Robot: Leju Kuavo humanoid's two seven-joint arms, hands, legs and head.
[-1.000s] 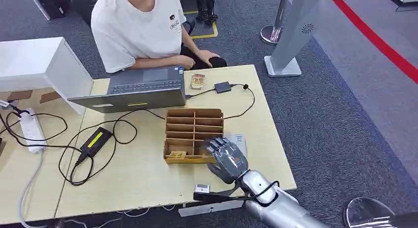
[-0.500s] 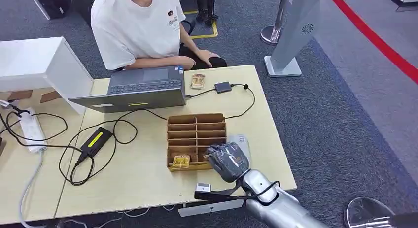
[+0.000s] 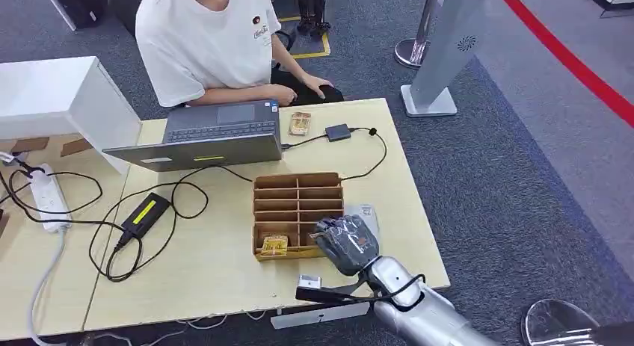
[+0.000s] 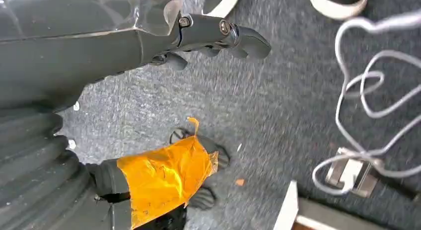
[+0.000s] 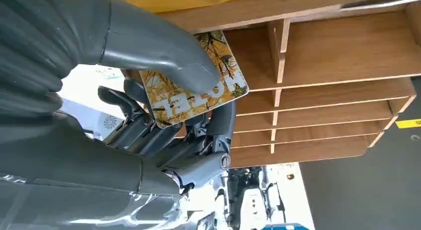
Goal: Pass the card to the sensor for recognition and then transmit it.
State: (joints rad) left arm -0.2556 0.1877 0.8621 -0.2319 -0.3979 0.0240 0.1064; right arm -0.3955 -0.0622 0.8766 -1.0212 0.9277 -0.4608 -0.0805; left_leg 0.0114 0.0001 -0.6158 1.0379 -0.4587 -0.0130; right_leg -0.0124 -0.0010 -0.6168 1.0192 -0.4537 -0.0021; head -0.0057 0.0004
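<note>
A long wooden table (image 3: 224, 271) carries the clutter. A person in a white shirt (image 3: 202, 39) sits at its far side behind an open laptop (image 3: 205, 140), with a white box (image 3: 60, 99) at the far left. A grey stand (image 3: 448, 47) rises from the carpet beyond the right corner. A cardboard organizer (image 3: 288, 204) with rows of slots sits mid-table; a second patterned card (image 3: 274, 244) lies in its near left slot. Cables loop from a black power brick (image 3: 144, 214) and a white power strip (image 3: 46, 198). A small black sensor (image 3: 338, 131) lies beside another card (image 3: 300, 122) near the laptop.

The right hand (image 5: 164, 115) pinches a card (image 5: 198, 86) between thumb and fingers, at the organizer's near right corner. The left hand (image 4: 208, 34) hangs over carpet, fingers open and holding nothing.
</note>
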